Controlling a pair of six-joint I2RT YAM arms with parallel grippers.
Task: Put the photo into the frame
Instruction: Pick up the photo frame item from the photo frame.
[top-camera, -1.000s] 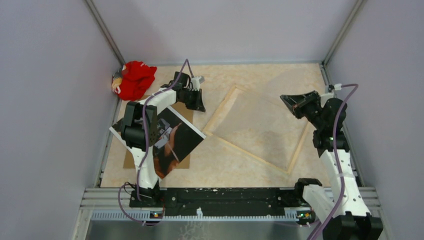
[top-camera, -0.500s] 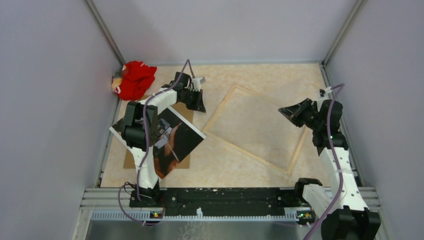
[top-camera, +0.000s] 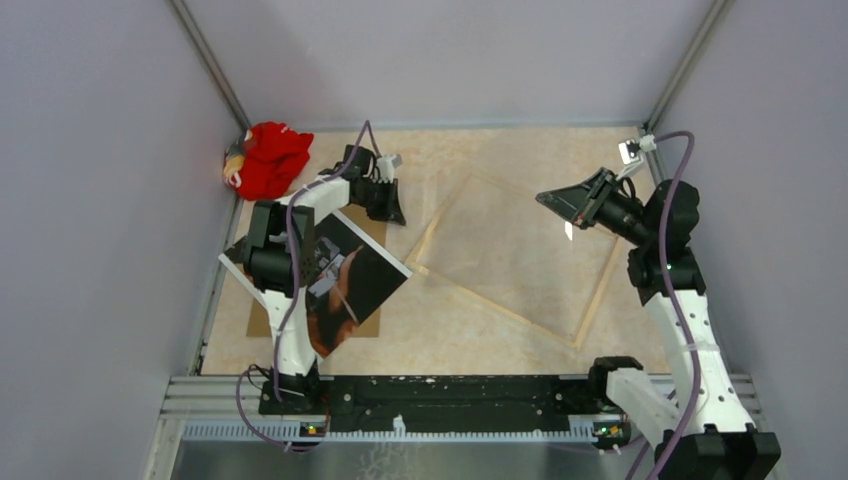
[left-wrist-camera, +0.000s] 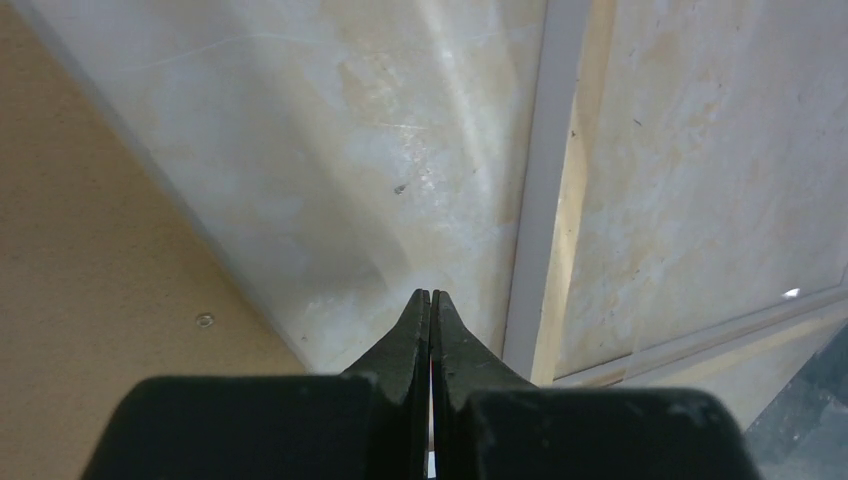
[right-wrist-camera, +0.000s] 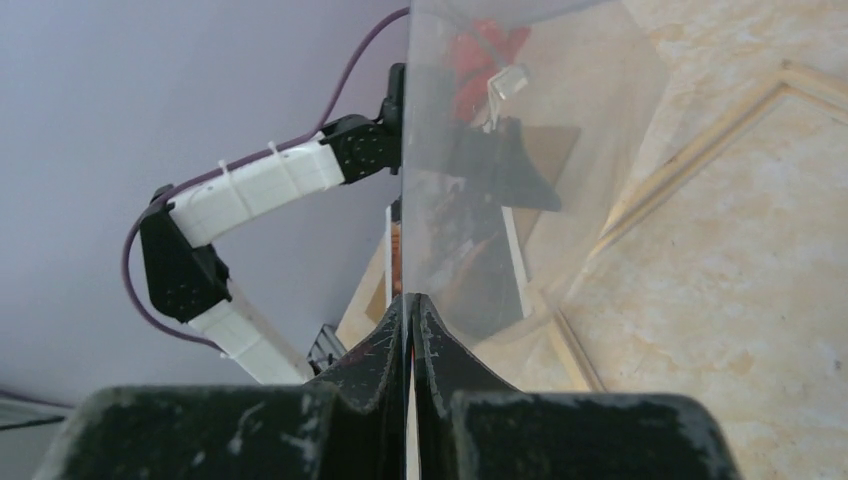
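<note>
The photo (top-camera: 350, 280) lies face up at the left, on a brown backing board (top-camera: 262, 322). The frame (top-camera: 495, 307) lies rear side up in the middle of the table, its light wood edges showing. My left gripper (top-camera: 394, 214) is shut and empty, low over the table between the board (left-wrist-camera: 80, 250) and the frame's left rail (left-wrist-camera: 545, 200). Above the frame's far right part, my right gripper (top-camera: 546, 198) is shut on the edge of a clear pane (right-wrist-camera: 520, 150), held up off the table. The frame's wood rail (right-wrist-camera: 700, 148) shows beyond the pane.
A red cloth (top-camera: 268, 158) sits in the back left corner against the wall. Grey walls close in the table on three sides. A black rail (top-camera: 450, 390) with the arm bases runs along the near edge.
My right gripper has risen and swung left and back with the clear pane, lifting it off the frame. My left gripper has barely moved.
</note>
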